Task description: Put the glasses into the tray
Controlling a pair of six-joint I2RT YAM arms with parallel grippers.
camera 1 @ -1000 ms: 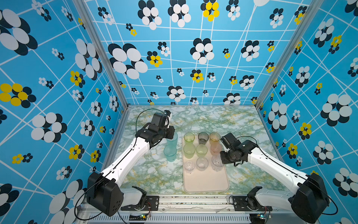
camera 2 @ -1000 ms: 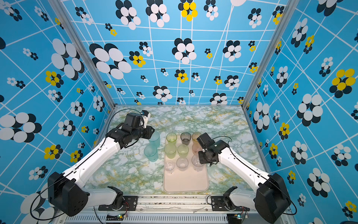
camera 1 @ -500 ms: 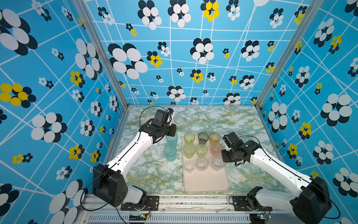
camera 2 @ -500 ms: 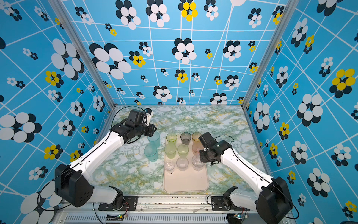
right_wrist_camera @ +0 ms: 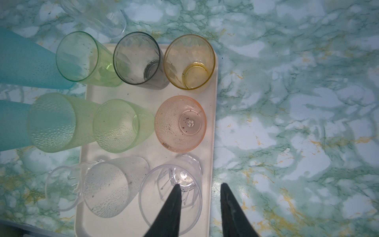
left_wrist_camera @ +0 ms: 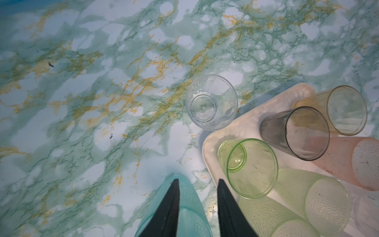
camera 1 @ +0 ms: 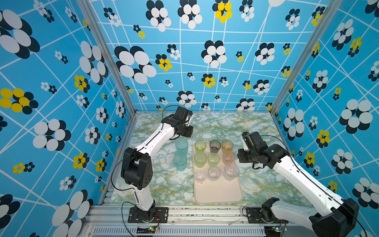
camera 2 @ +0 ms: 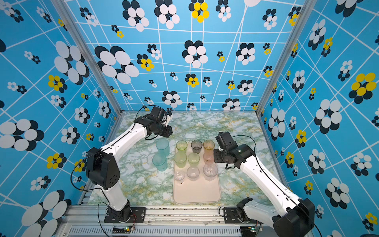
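We see a pale pinkish-cream flat tray [camera 1: 217, 192] on a white-and-green marbled tabletop [camera 1: 256, 127] veined yellow. Left of it stand two frosted teal tumblers [camera 1: 181, 146]. On it: a lime-green glass [camera 1: 200, 145], a smoky grey glass [camera 1: 215, 146], an amber glass [camera 1: 227, 146], two dimpled pale-green tumblers [camera 1: 200, 160], a dimpled pink tumbler [camera 1: 228, 157], three clear glasses [camera 1: 214, 173].

On my table [camera 1: 256, 127] the tray [camera 1: 218, 192] holds nine glasses [camera 1: 213, 159] in three rows (toward its far end). Left of it stand two tumblers [camera 1: 181, 146], one behind the other; a lone glass [left_wrist_camera: 211, 102] stands behind its far left corner.
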